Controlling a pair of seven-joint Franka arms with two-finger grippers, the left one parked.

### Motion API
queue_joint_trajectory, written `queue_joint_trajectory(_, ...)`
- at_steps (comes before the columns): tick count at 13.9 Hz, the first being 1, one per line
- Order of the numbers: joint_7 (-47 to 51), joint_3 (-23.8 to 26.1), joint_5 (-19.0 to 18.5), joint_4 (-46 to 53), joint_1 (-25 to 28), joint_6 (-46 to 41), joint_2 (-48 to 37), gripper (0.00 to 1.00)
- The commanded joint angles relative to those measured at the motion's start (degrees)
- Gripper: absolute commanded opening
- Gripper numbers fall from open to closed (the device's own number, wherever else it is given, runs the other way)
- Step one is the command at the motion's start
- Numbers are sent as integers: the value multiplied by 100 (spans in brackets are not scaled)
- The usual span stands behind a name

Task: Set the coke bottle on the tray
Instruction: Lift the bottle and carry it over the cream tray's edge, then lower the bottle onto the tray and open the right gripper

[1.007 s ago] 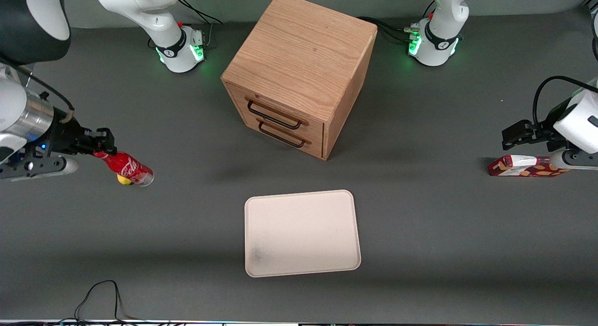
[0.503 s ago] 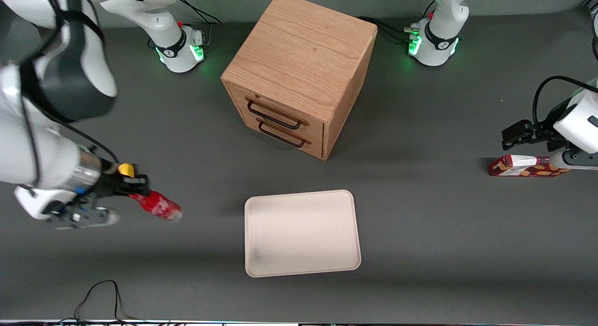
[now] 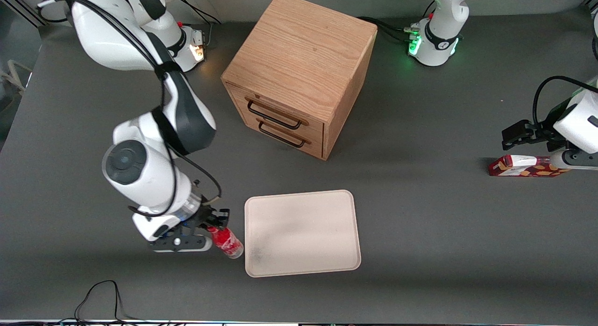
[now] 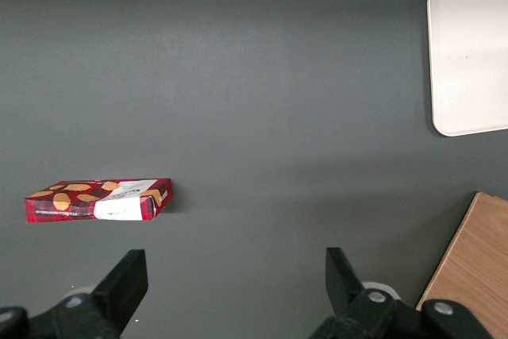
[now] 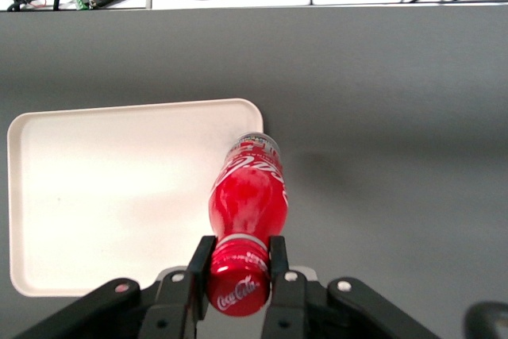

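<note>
My right gripper [image 3: 216,224] is shut on the cap end of the coke bottle [image 3: 226,242], a small red bottle with white script and a clear base. It holds the bottle tilted in the air, its base just at the edge of the cream tray [image 3: 308,232] at the working arm's end. In the right wrist view the fingers [image 5: 202,261] clamp the red cap of the bottle [image 5: 247,204], whose base hangs over the tray's corner [image 5: 119,196]. The tray also shows in the left wrist view [image 4: 472,53].
A wooden two-drawer cabinet [image 3: 299,74] stands farther from the front camera than the tray. A flat red snack box [image 3: 525,166] lies toward the parked arm's end of the table, also in the left wrist view [image 4: 99,199]. A black cable [image 3: 100,298] lies at the table's near edge.
The right arm has swung toward the tray and nearer the front camera, carrying the bottle from the working arm's end to the tray's edge. The yellow object seen by the bottle earlier no longer shows.
</note>
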Motion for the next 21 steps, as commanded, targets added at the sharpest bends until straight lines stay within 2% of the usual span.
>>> queue_joint_trajectory(1, 122, -47, -139, 365, 129, 210, 427, 0)
queue_joint_trajectory(14, 307, -56, -245, 330, 341, 799, 1043, 0)
queue_joint_trajectory(15, 307, -56, -245, 329, 341, 843, 1078, 16)
queue_joint_trajectory(16, 307, -56, -271, 329, 349, 870, 1096, 91)
queue_joint_trajectory(17, 351, -56, -367, 329, 358, 905, 1096, 100)
queue_joint_trajectory(21, 509, -56, -412, 329, 358, 914, 1096, 100)
